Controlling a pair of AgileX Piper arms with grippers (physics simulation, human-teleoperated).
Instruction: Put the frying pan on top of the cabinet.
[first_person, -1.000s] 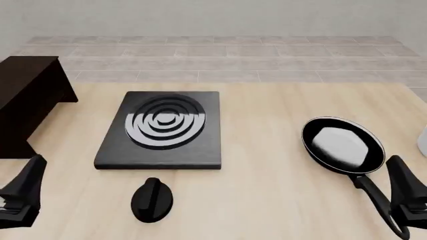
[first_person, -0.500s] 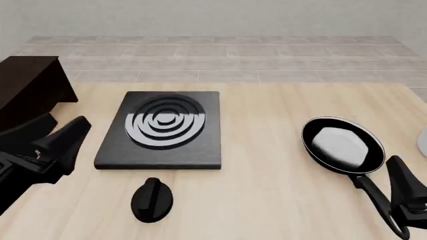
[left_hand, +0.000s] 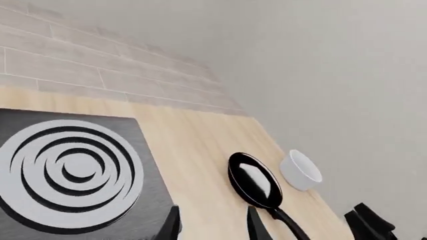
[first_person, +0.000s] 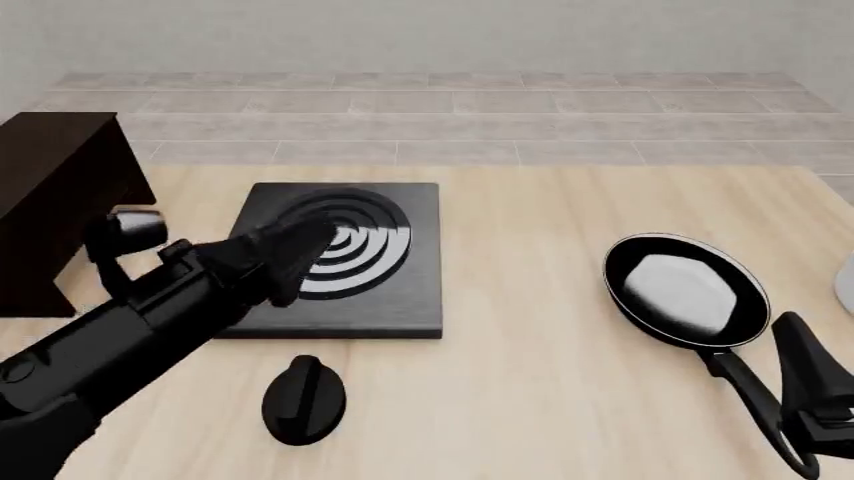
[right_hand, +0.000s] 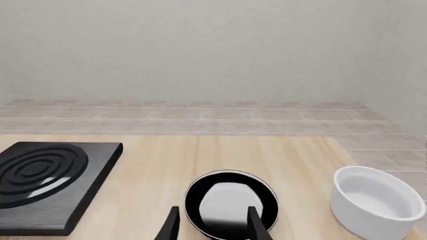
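Pan (first_person: 685, 290) sits at right, cabinet (first_person: 54, 195) at far left. Left gripper (first_person: 287, 255), fingers apart, hangs over the stove (first_person: 387, 290). Right gripper (first_person: 811, 385) sits apart and empty.

Both arms are mostly matte black, chunky angular housings. The left arm (first_person: 120, 330) has a small silver-grey cylinder (first_person: 134, 225) sticking out by the wrist. Left gripper (first_person: 296, 245) tapers into dark pointed fingers; right gripper (first_person: 817, 385) is the same black, blocky shape.
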